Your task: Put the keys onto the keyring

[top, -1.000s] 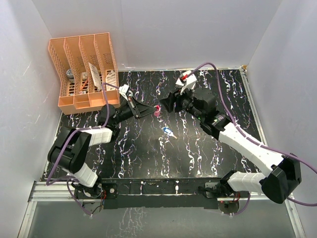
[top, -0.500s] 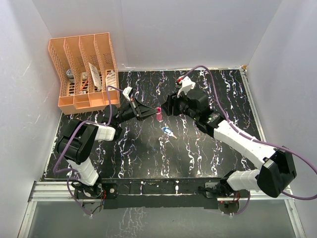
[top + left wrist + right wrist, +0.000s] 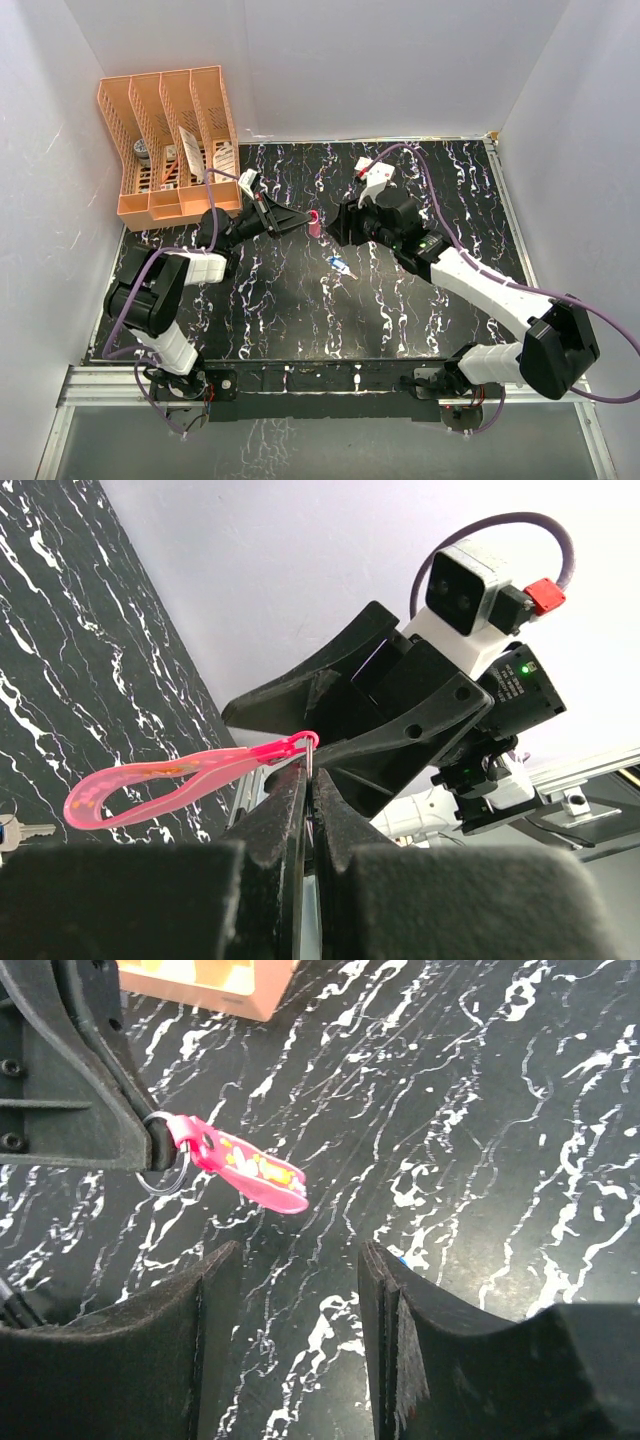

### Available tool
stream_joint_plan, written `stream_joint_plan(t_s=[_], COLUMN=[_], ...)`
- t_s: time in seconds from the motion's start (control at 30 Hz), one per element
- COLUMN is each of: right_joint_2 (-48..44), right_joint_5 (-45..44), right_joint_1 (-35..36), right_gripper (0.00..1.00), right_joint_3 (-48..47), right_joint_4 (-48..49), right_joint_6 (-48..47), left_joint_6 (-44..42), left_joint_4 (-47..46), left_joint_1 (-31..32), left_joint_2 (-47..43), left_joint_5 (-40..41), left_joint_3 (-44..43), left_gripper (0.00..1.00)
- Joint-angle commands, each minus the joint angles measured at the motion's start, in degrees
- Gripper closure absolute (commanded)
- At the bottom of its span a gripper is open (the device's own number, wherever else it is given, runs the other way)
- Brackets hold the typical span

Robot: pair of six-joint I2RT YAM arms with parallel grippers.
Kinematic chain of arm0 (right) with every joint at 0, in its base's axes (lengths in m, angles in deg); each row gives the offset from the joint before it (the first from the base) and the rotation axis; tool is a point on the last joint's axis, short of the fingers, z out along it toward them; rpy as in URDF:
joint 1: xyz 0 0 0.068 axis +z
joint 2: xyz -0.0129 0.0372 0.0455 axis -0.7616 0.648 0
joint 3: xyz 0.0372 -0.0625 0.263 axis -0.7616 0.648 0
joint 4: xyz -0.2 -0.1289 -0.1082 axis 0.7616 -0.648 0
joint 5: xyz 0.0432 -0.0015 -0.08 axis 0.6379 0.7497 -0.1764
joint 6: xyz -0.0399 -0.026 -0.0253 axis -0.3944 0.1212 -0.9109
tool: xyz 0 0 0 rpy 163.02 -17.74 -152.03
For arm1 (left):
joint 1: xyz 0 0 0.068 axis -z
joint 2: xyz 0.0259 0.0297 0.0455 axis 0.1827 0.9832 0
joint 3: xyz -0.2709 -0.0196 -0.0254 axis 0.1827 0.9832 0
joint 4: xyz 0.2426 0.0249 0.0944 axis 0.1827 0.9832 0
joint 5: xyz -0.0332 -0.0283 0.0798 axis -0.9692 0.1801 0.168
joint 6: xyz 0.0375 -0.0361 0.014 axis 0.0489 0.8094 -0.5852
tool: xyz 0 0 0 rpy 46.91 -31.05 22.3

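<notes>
The left pincer (image 3: pixel 303 219) is seen fully closed on the keyring (image 3: pixel 315 226), which is held clear of the black marbled tabletop (image 3: pixel 300 320), above its middle toward the far side. In the right wrist view the grip is seen at the clasp end, where a thin metal ring (image 3: pixel 165 1178) hangs just below the fingertips. The keyring's pink strap (image 3: pixel 245 1168) is hanging down from the left pincer.

The right pincer (image 3: pixel 338 222) is held just beside the free end of the strap, facing the left pincer tip to tip. Its fingers (image 3: pixel 390 1345) are parted by a moderate gap, and nothing is gripped between them; only tabletop is seen through the gap.

One key, a blue-headed key (image 3: pixel 340 265) with a pale silvery blade, is found lying flat on the tabletop, on the near side of the two pincers and apart from both. It is not threaded on the ring. A second key cannot be made out in any view.

An orange file organizer (image 3: pixel 170 150) is stood at the far left corner of the tabletop, with a few items in its slots.
</notes>
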Motion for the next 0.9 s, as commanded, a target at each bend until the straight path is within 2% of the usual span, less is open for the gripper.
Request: stream_joint_plan(t_s=[0.0,0.3,0.87], right_joint_2=[-3.4,-3.1,0.1], right_joint_5=[5.1,10.8,14.3], right_joint_1=[-0.3,-0.5,-0.9], right_gripper=[0.54,0.6,0.64], right_joint_3=[0.8,2.9,2.4], right_joint_4=[7.5,18.1,23.5], right_joint_6=[3.9,13.0,18.5], left_joint_6=[-1.3,-5.8,-0.1], left_joint_4=[-1.1,5.8,-4.8], left_joint_1=[-0.2,-0.2,-0.2], left_joint_2=[-4.8,-8.0,-4.0], left_joint_5=[-0.1,0.9,-0.9], left_joint_3=[-0.9,0.3,-0.4], left_gripper=[1.0,1.0,1.0])
